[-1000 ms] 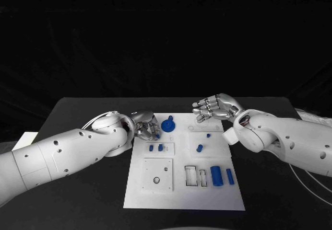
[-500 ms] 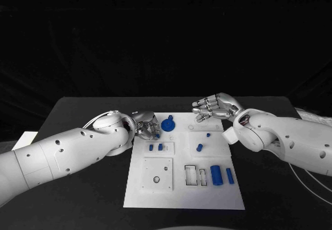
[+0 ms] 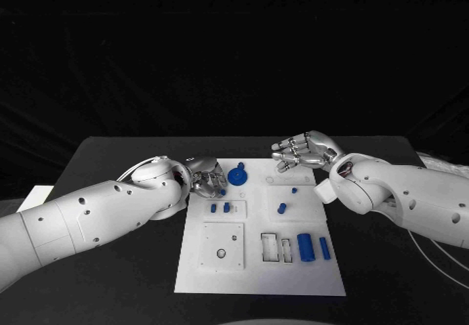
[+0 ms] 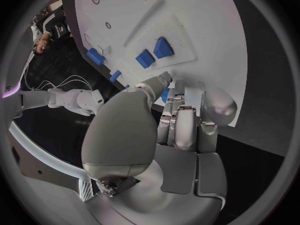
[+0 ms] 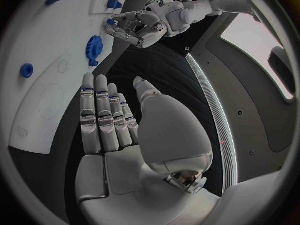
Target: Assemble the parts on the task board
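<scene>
Blue gear (image 3: 239, 179) stands just beside the left hand (image 3: 206, 182) — fingers curled, grasp unclear; right hand (image 3: 303, 152) spread, empty, above the board (image 3: 256, 277).

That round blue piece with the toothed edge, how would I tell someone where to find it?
Start at the white task board in the middle of the black table, then look to its far left corner, beside the left hand. The blue gear there is round and toothed; the other blue parts are blocks or cylinders.

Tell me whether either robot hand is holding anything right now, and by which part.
The right robot hand holds nothing, its fingers straight and apart above the task board. The left robot hand is curled beside the blue gear; a hold cannot be told.
</scene>
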Motion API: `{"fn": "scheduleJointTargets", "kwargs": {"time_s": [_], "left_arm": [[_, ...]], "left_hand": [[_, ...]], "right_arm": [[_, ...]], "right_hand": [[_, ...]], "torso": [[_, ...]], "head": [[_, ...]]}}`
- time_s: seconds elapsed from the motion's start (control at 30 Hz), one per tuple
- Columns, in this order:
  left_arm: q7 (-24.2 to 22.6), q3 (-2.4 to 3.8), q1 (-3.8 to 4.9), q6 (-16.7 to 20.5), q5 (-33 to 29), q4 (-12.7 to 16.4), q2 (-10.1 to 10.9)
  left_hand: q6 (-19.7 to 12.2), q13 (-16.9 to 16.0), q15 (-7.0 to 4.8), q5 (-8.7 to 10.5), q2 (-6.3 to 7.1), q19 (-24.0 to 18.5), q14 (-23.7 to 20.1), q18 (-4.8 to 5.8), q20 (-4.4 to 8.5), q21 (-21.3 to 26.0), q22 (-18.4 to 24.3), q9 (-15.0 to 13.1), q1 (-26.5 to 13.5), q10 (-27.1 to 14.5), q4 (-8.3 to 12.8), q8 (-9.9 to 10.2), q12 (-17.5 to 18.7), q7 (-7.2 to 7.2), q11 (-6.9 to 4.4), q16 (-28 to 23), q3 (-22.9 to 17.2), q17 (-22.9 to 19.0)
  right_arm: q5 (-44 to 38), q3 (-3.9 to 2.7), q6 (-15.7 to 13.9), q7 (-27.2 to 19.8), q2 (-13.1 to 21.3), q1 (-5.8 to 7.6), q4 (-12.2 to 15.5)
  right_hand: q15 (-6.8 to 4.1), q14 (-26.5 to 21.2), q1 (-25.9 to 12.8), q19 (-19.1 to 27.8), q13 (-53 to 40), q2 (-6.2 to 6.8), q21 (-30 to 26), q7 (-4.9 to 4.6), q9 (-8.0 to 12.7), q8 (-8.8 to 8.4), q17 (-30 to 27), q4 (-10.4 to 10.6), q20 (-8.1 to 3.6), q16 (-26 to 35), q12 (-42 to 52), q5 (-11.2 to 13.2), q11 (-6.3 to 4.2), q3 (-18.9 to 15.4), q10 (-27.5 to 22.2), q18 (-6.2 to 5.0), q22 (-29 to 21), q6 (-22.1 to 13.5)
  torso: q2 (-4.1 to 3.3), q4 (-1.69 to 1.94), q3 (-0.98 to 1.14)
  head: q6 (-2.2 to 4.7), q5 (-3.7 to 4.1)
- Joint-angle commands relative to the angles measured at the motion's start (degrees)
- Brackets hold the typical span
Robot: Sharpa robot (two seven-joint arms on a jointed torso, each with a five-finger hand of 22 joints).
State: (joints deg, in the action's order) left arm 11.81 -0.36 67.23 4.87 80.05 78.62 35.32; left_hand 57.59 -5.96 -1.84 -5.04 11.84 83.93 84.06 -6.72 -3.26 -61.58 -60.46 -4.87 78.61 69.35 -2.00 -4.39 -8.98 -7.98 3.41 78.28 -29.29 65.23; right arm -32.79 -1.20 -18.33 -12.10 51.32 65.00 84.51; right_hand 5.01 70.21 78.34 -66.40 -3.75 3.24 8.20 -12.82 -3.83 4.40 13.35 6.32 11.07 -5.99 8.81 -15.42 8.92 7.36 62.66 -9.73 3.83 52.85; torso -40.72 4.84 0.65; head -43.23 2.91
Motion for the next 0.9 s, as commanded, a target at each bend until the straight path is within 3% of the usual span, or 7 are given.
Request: {"fn": "scheduleJointTargets", "kwargs": {"time_s": [0.03,0.43,0.53,0.63,0.73,0.8,0.9], "left_arm": [[0.2,0.02,0.0,-0.2,-0.1,0.0,-0.1],[0.0,0.03,0.0,0.6,-1.2,0.3,0.9],[-0.6,0.04,0.02,0.6,-2.1,0.7,1.7],[-2.1,0.08,0.1,1.1,-6.1,1.3,3.1],[-6.6,0.12,0.32,3.7,-16.3,1.7,4.8],[-11.7,0.12,0.42,5.9,-26.6,1.9,6.0],[-19.5,0.07,0.47,7.8,-46.1,2.6,7.5]], "left_hand": [[-0.7,0.0,0.29,-0.02,0.17,0.5,1.7,0.43,-0.54,0.4,0.1,0.2,-0.7,-0.5,0.1,0.4,0.2,0.05,0.06,0.2,0.4,-0.1],[-3.4,-0.1,0.33,-0.06,0.39,0.5,1.6,0.35,-0.66,0.7,0.2,1.1,-0.7,-0.7,0.0,0.9,0.6,-0.15,0.1,0.1,1.0,-0.6],[-3.2,-0.1,0.37,-0.11,0.26,0.5,1.6,0.37,-0.7,0.7,0.2,1.0,-0.4,-0.9,0.2,0.7,0.7,-0.21,0.17,0.0,0.9,-0.8],[-2.3,-0.1,0.49,-0.14,-0.05,0.5,1.5,0.46,-0.78,0.4,-0.2,0.9,0.1,-1.0,0.4,0.2,0.9,-0.23,0.31,-0.1,0.5,-1.1],[-0.7,-0.1,0.83,-0.19,-0.42,0.1,1.2,0.46,-1.0,0.8,0.0,0.7,0.5,-1.2,0.7,-0.5,1.0,-0.39,0.75,-0.6,-0.2,-2.1],[-0.2,-0.3,0.98,-0.15,-0.82,-0.1,0.9,0.49,-1.14,0.8,0.0,0.7,0.3,-0.7,0.5,-0.6,0.6,-0.66,0.88,-1.0,-0.4,-2.8],[0.8,-0.4,1.49,-0.07,-1.55,-2.9,-2.1,-0.69,-1.57,7.6,6.1,0.7,-0.4,-1.3,-0.2,-1.0,0.2,-1.18,1.34,-5.4,-0.6,-10.7]], "right_arm": [[-0.2,-0.01,0.9,-0.6,0.0,-0.04,0.1],[-1.5,-0.01,0.7,-0.1,0.2,-0.04,-0.4],[-3.1,-0.01,0.7,0.0,0.5,-0.04,-0.7],[-6.2,-0.01,1.0,0.4,1.2,-0.03,-1.0],[-12.2,-0.03,2.1,1.8,2.3,0.04,-1.1],[-17.5,-0.05,3.0,3.2,3.1,0.13,-0.8],[-26.6,-0.1,4.7,6.2,4.4,0.3,0.4]], "right_hand": [[0.27,0.3,-0.3,-0.5,0.1,-0.29,-0.2,-0.03,0.0,0.29,-0.1,-0.1,0.06,0.2,0.3,-0.1,-0.11,-0.1,-0.4,-0.83,-0.1,-0.5],[0.27,0.4,0.0,-0.7,0.1,-0.73,-0.8,-0.01,-0.1,0.47,-0.5,-0.8,0.08,0.5,0.4,0.0,-0.11,-0.2,-0.7,-0.86,0.0,-0.4],[-0.38,2.0,0.8,-2.1,0.1,-1.04,-0.4,0.5,-0.2,1.01,-0.3,-1.5,-0.52,-0.1,1.0,0.4,-0.67,0.2,0.3,-0.98,0.2,0.7],[-2.44,7.5,2.7,-7.1,0.0,-0.99,2.1,1.71,-0.4,1.82,0.9,-3.3,-2.89,-2.9,1.8,1.3,-2.02,1.5,2.7,-0.97,1.3,2.8],[-4.9,15.0,4.3,-14.0,0.0,-0.52,6.2,2.98,-0.4,2.34,3.5,-5.3,-5.74,-7.1,1.9,1.7,-3.64,2.8,4.9,-0.9,3.2,5.2],[-6.13,16.4,4.4,-17.6,-0.1,-0.09,9.0,3.85,-0.4,2.5,6.3,-6.3,-7.06,-11.7,1.7,1.7,-4.53,3.8,6.7,-0.75,4.6,6.9],[-6.67,16.5,3.4,-19.8,-0.1,0.81,12.1,4.48,-0.2,1.84,11.5,-7.2,-8.01,-20.2,0.5,1.5,-4.98,5.7,8.1,-0.54,6.5,8.3]], "torso": [[-0.01,0.01,0.01],[0.02,-0.02,0.0],[0.05,-0.01,-0.02],[0.09,0.01,-0.03],[0.12,0.02,0.03],[0.19,0.0,0.05],[0.23,-0.08,0.04]], "head": [[-0.01,0.0],[0.09,0.25],[0.09,0.33],[0.23,0.37],[0.59,0.41],[0.8,0.5],[1.09,1.12]]}}
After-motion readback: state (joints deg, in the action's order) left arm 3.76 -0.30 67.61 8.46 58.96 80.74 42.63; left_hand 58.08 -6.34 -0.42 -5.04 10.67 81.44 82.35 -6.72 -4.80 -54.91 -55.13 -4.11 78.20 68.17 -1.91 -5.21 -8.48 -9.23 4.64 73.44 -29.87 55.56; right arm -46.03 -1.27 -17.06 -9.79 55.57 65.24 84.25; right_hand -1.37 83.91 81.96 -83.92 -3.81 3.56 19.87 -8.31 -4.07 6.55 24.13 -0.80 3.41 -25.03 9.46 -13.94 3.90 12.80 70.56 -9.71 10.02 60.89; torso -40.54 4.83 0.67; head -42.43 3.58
